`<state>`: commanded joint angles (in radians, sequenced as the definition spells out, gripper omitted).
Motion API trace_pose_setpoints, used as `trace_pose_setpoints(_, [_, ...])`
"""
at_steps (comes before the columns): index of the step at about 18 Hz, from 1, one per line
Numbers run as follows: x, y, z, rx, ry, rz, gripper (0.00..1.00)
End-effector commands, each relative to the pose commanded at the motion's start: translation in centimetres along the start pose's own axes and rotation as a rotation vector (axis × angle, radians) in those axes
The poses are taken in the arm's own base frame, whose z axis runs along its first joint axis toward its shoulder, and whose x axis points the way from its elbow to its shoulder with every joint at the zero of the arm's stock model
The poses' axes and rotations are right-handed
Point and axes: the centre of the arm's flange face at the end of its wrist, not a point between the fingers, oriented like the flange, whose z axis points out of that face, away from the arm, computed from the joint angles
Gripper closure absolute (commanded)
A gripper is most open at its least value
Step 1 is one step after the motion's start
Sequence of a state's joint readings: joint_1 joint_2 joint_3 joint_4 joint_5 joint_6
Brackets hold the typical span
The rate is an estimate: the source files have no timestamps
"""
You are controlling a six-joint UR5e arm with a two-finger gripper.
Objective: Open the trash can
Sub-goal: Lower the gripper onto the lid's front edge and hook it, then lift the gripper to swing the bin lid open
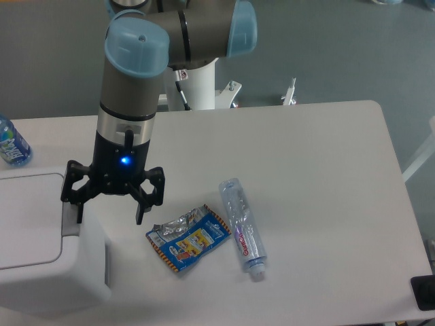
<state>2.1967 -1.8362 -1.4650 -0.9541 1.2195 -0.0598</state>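
Observation:
The trash can [47, 272] is a large white boxy bin at the lower left, with a flat white lid panel [27, 221] and a grey push strip [70, 225] along the lid's right edge. My gripper [109, 212] hangs over the bin's right side, open, with its fingers spread wide. The left fingertip [78, 212] is at the grey strip; whether it touches cannot be told. The right fingertip [139, 214] stands past the bin's right edge, above the table. Nothing is held.
A crumpled blue snack wrapper [187, 239] lies just right of the bin. A clear plastic bottle [242, 227] lies on its side beyond it. A blue-labelled bottle [12, 144] stands at the far left edge. The white table [306, 170] stretches to the right.

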Motion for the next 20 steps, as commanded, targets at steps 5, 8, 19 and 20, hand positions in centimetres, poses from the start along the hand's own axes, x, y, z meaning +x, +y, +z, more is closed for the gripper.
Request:
trace_pose_setpoints(5, [-0.06, 0.05, 0.16, -0.003, 0.0, -0.001, 0.0])
trace_pose_setpoints(8, [-0.06, 0.05, 0.16, -0.003, 0.0, -0.001, 0.0])
trace_pose_setpoints(19, [0.01, 0.0, 0.79, -0.009, 0.0, 0.004, 0.0])
trace_pose_setpoints(20, [0.17, -0.18, 0.37, 0.003, 0.001, 0.007, 0.0])
